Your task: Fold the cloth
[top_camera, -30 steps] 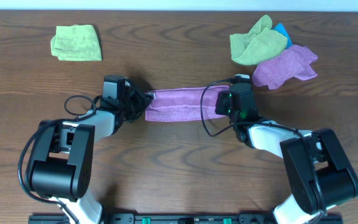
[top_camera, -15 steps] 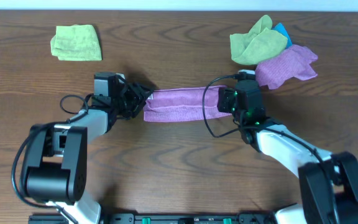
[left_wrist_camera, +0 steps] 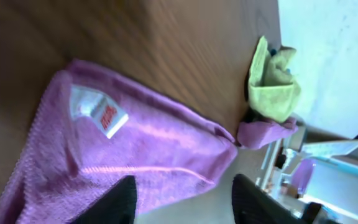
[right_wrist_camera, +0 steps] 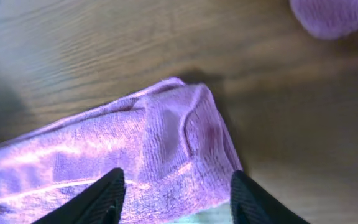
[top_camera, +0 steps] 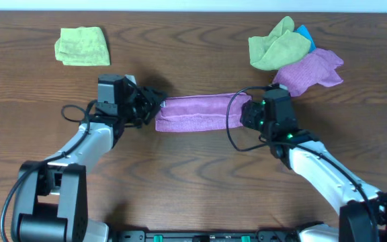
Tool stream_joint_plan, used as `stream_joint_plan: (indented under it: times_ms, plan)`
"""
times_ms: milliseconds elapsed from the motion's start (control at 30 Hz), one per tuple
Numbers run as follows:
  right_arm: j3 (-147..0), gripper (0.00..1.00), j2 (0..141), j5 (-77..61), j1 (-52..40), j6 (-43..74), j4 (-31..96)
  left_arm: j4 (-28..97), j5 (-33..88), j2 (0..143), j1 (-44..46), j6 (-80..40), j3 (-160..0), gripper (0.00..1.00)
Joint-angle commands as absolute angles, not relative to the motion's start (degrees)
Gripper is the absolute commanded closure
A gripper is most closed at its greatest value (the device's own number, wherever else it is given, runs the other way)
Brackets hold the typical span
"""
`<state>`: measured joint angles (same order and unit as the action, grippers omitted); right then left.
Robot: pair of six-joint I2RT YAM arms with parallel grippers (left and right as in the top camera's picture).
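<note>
Dark wood table (top_camera: pixel 193 195), overhead view. The cloth (top_camera: pixel 197 113) lies at mid-table as a long doubled band, flat, with its white tag (left_wrist_camera: pixel 98 115) face up at the left end.

Against the frames of the last second, we note the band itself has not shifted, while both arms have drawn upward from it. The left gripper (top_camera: pixel 154 107) now sits just off the cloth's left end and the right gripper (top_camera: pixel 246 114) at its right end. Both wrist views show the fingers spread wide with nothing pinched; the cloth lies beyond the tips.

We read this as release after a first, lengthwise fold; a second fold, end to end, would remain.

Up and beyond the cloth's right end: a green cloth (top_camera: pixel 277 46) and, nearer, a second purple cloth (top_camera: pixel 309 70). Well beyond the cloth's left end: another green cloth (top_camera: pixel 82 46)
</note>
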<state>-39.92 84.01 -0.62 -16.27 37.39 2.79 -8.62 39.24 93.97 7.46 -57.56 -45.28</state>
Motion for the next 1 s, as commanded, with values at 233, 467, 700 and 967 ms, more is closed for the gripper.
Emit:
stream_joint_plan:
  times_ms: [233,467,700,967]
  plan:
    - [-40.42,0.34,83.33,-17.21,-12.95,44.18,3.7,-6.57,27.59,94.91,15.16,-58.74,-46.3,0.83]
    - [-40.4,0.3,83.35,-19.53,-12.32,46.28,5.19,-1.87,17.76,95.39,15.53,-56.51,-46.3,0.94]
    - [-40.4,0.29,83.35,-19.55,-11.4,46.26,6.76,-1.37,12.78,96.18,15.88,-55.46,-46.3,0.94]
    - [-40.4,0.29,83.35,-19.53,-10.46,46.24,9.87,-2.87,13.32,101.58,17.15,-55.77,-46.3,0.94]
